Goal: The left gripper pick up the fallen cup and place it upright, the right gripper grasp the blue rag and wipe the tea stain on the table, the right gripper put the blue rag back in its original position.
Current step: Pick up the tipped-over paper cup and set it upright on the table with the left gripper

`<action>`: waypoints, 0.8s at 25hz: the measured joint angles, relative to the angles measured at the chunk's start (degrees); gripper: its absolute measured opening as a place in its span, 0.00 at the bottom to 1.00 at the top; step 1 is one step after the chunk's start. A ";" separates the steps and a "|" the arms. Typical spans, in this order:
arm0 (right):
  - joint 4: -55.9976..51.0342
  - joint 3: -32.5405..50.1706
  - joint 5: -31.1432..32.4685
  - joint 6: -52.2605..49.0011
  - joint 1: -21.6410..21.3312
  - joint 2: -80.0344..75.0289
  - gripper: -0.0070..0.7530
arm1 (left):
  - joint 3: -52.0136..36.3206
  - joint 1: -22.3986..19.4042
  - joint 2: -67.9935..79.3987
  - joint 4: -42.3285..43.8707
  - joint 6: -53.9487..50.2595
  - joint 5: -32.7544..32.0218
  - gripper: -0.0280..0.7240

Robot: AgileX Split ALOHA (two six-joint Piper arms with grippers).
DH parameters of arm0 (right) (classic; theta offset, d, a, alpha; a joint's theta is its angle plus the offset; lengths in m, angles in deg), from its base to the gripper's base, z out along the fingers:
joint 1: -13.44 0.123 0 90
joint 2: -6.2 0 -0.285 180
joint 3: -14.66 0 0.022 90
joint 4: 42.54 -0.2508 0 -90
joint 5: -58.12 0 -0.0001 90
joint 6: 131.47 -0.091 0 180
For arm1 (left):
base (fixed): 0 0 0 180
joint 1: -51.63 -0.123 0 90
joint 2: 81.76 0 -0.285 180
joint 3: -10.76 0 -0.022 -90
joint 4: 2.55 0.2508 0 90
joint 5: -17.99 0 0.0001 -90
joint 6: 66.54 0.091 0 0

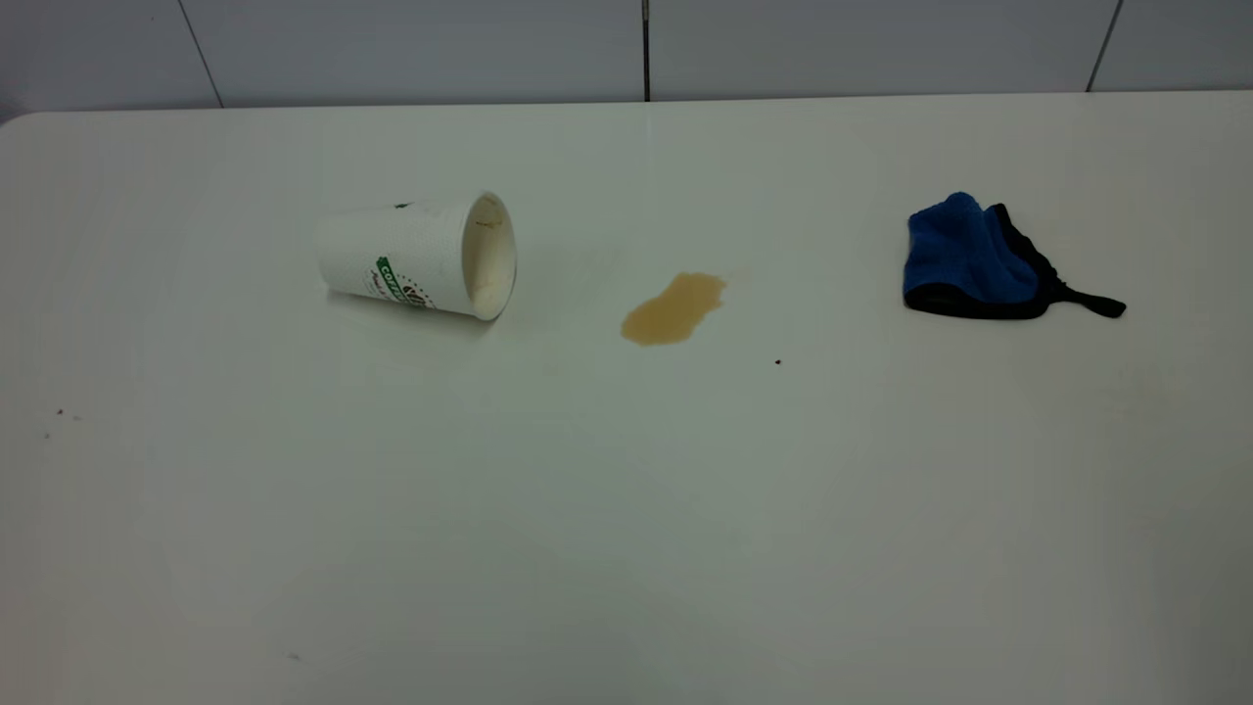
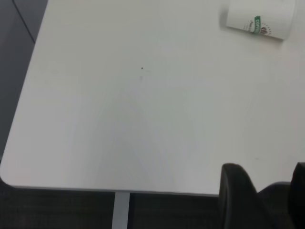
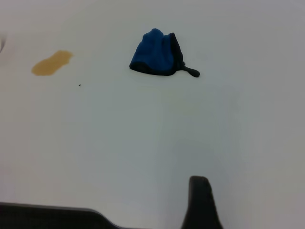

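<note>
Spilled tea marks the large plain white table [image 1: 626, 509]: a small tan-brown oblong tea stain [image 1: 673, 308] lies near the middle, between the other two things and touching neither. To its left in the exterior view, the white textured paper cup [image 1: 416, 257] with a green lettered band lies on its side, its tan-tinted open mouth turned toward the stain. Well to the right rests the small bright blue plush rag [image 1: 969, 258] with black edging, bunched up, its thin black strap tail pointing away from the stain. A tiny dark speck [image 1: 778, 362] sits just in front of the stain, toward the rag's side.

Neither arm appears in the exterior view. The left gripper [image 2: 267, 191] shows only as black finger parts beyond the table's near edge, far from the cup [image 2: 257, 20]; its jaws stand apart, holding nothing. Of the right gripper [image 3: 202, 202] only one black fingertip shows, well apart from the rag [image 3: 157, 53] and stain [image 3: 51, 63]; whether those jaws are spread I cannot tell.
</note>
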 joint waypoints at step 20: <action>0.00 0.00 0.00 0.00 0.00 0.00 0.77 | 17.74 0.00 43.77 -5.84 12.97 19.51 0.52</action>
